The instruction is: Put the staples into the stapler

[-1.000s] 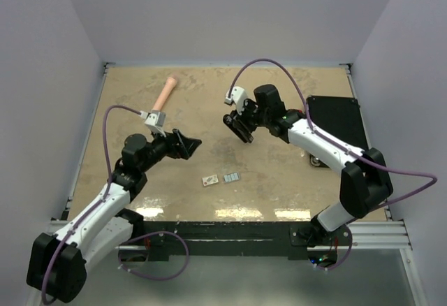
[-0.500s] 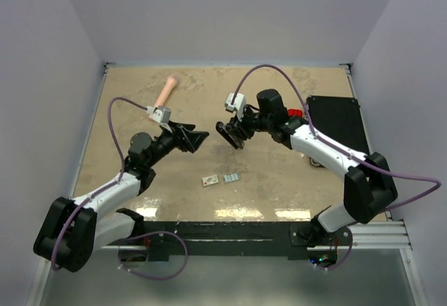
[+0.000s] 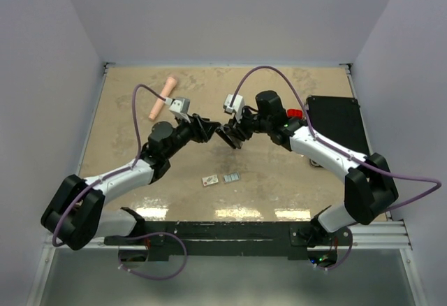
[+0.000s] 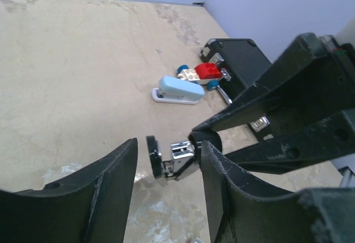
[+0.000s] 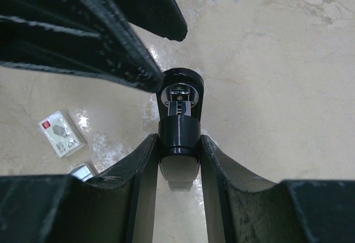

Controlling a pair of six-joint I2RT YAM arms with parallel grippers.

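Squeezing the hard stapler (image 5: 178, 129), right fingers (image 5: 143, 198) hold it; left fingers (image 4: 105, 190) are half open, closing. The staples (image 3: 231, 177) at 6 o'clock look light, crumbly: pinch gently.

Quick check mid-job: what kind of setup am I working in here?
Probably a lab test cell: plain pale walls box in a scuffed beige tabletop, with props like a pale blue plastic stapler.

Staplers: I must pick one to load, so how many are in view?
2. A black stapler clamped in the right pincer above mid-table; a light blue stapler lying by the red toy car. The pink item far left is unclear; arms may hide others.
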